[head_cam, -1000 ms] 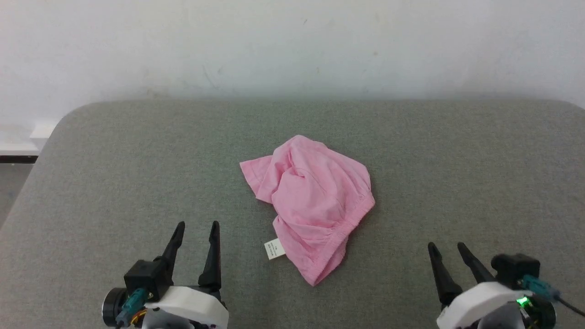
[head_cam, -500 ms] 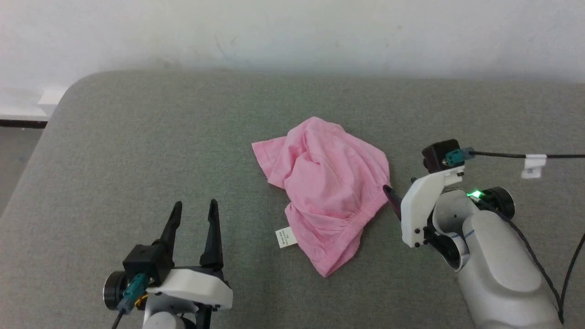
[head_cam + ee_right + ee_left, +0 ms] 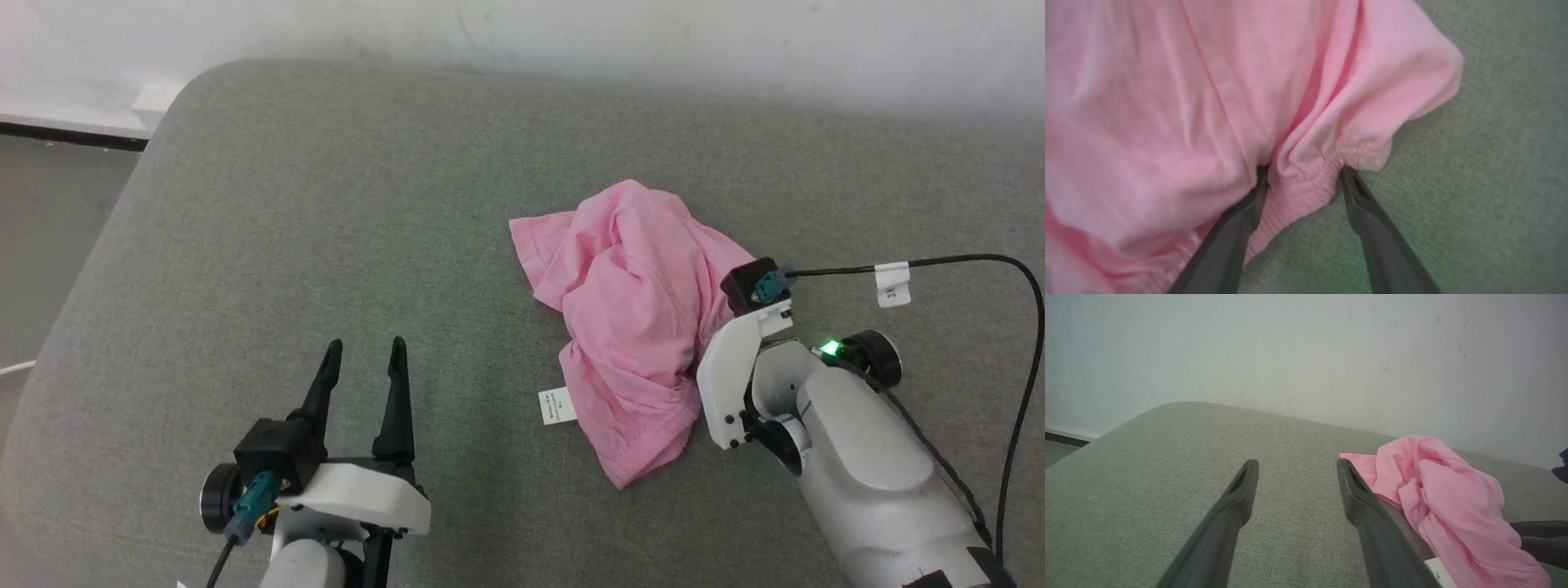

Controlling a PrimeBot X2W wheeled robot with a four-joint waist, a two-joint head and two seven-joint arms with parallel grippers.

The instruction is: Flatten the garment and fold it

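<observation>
You've got the garment crumpled on the tabletop, centre-right of frame. Your right gripper: fingers wide, straddling its gathered elastic edge, not closed. Your left gripper: wide, empty, lower left.

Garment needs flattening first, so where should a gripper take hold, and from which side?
The gathered elastic edge at the right of the garment, approached low from the right: it bunches into a raised ridge there, and the open right gripper straddles it.
</observation>
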